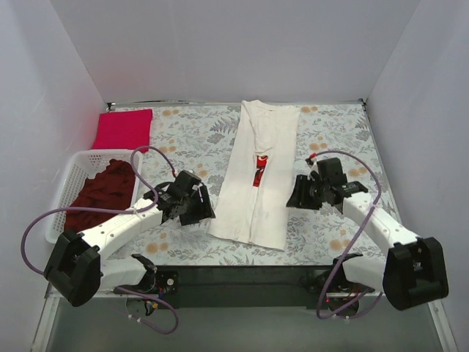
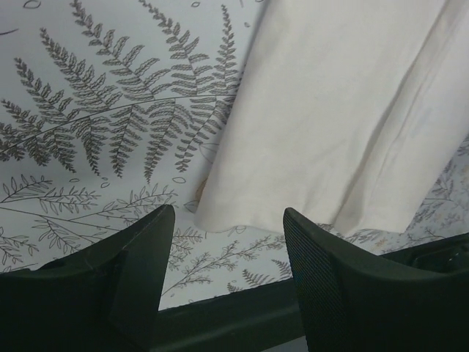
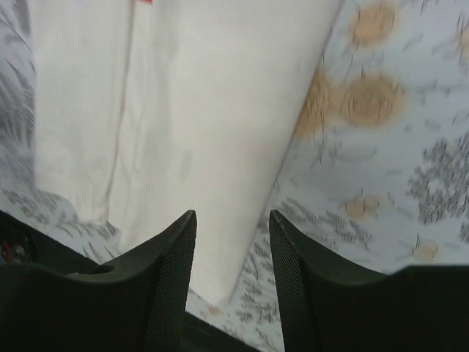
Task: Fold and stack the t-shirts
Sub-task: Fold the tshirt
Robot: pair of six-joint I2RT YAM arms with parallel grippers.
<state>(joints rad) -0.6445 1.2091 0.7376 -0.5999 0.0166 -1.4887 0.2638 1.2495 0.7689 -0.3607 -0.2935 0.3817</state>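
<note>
Your big cream-white shirt point(image 1: 256, 176) lies in the middle of the table cloth point(image 1: 190, 132) with the flowers and ferns on it. It is folded into one long strip that runs from the far side toward you. A bit of its red print point(image 1: 260, 170) peeks out along the middle fold. Your left gripper point(image 2: 227, 214) sits low, just beside the near left corner of that shirt. Its two fingers point(image 2: 132, 271) are spread apart, and in the left wrist view the shirt corner lies flat on the cloth just past them. Your right gripper point(image 3: 232, 214) is on the other side, near the shirt's right edge. Its fingers point(image 3: 161, 279) are apart too, and in the right wrist view the shirt's edge runs slanting down between them. That picture is blurry, so you cannot tell if the fingers touch the shirt. The pink shirt point(image 1: 122, 128) lies folded flat at the far left corner of the table. The dark maroon shirt point(image 1: 99, 192) is bunched up in the white basket point(image 1: 73, 172) on the left side, just near of the pink one.
</note>
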